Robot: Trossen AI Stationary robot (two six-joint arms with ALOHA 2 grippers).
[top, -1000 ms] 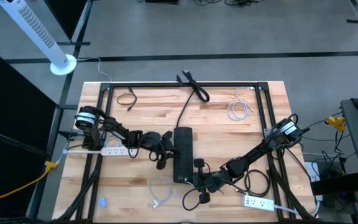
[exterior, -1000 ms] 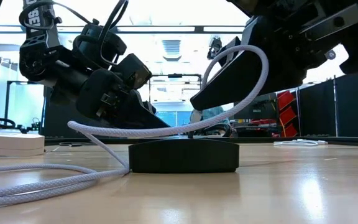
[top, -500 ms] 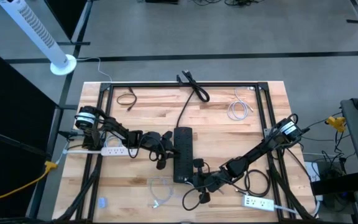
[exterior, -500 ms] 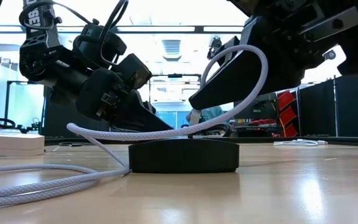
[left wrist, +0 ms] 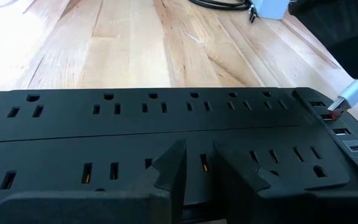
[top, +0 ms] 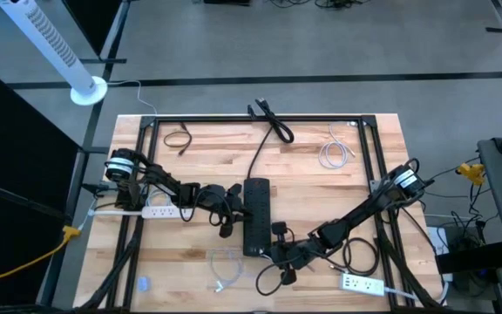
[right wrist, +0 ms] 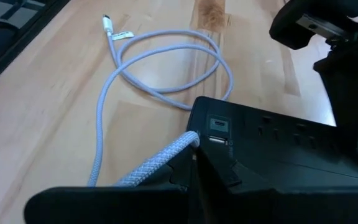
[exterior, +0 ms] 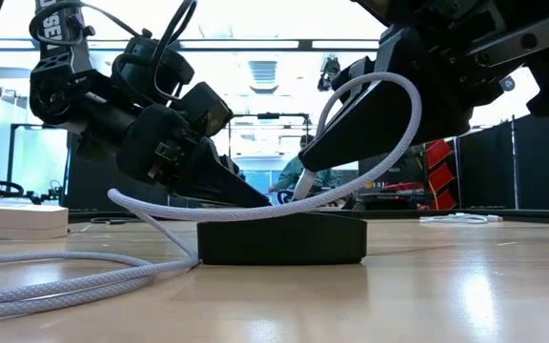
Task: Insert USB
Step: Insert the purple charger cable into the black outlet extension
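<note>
A black power strip (top: 256, 216) lies flat on the wooden table, its USB ports (right wrist: 218, 124) at the near end. A white braided USB cable (top: 225, 266) loops on the table near that end, its other end (right wrist: 107, 23) lying free. My right gripper (top: 273, 247) is shut on the cable's plug end, and the silver plug tip (left wrist: 347, 99) slants down just over the ports. My left gripper (top: 236, 212) comes from the table's left, its fingers a little apart, onto the strip's top beside the outlets (left wrist: 197, 165). My left gripper rests its slightly parted fingertips (left wrist: 173, 165) on the strip's top face, slanting down from the table's left; the strip lies flat on the table. My right gripper pinches the plug end of the cable (right wrist: 182, 146) between its two fingers, which hide the plug body. They slant down from the table's right. The metal tip (right wrist: 219, 140) stands at the USB port, and the cable arches slack (exterior: 389, 105) to the table.
A white power strip (top: 159, 211) lies at the left, another (top: 362, 283) at the near right. A black cord (top: 273, 122) runs from the strip to the far edge. A coiled white cable (top: 335, 155) and a small black cable (top: 178, 138) lie at the back.
My right gripper has shifted a little to the right and tipped more steeply with the plug. The cable's arch has shifted right, and the plug's pale tip now shows slanting down above the strip's top.
</note>
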